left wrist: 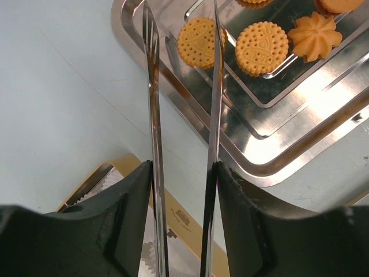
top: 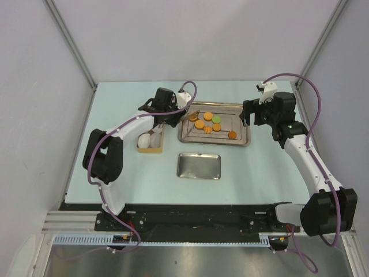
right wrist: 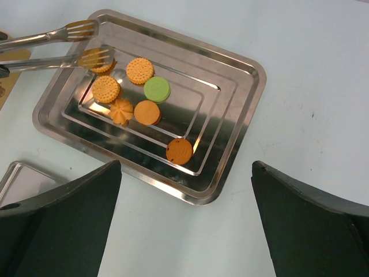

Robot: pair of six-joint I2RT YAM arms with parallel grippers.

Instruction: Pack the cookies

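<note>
Left gripper (left wrist: 183,173) clamps tongs (left wrist: 153,86), tips parted above the left corner of the steel tray (right wrist: 242,75). The cookies (right wrist: 147,112), all inside that tray, look light, stiff and crumbly: pinch opposite edges gently. Right gripper (right wrist: 183,173), right of the tray, gapes empty. The left wrist view lacks the green cookie (right wrist: 157,89) seen from the right wrist.

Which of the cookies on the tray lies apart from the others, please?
The darker orange cookie, alone near one corner of the tray; the other cookies, the green one among them, sit clustered together.

Big tray (right wrist: 245,81) and tongs (left wrist: 153,104) are glossy, mirror-like metal, same for the smaller tray (top: 198,166) at its 6 o'clock. Cookies (right wrist: 140,70) look matt, bumpy.
</note>
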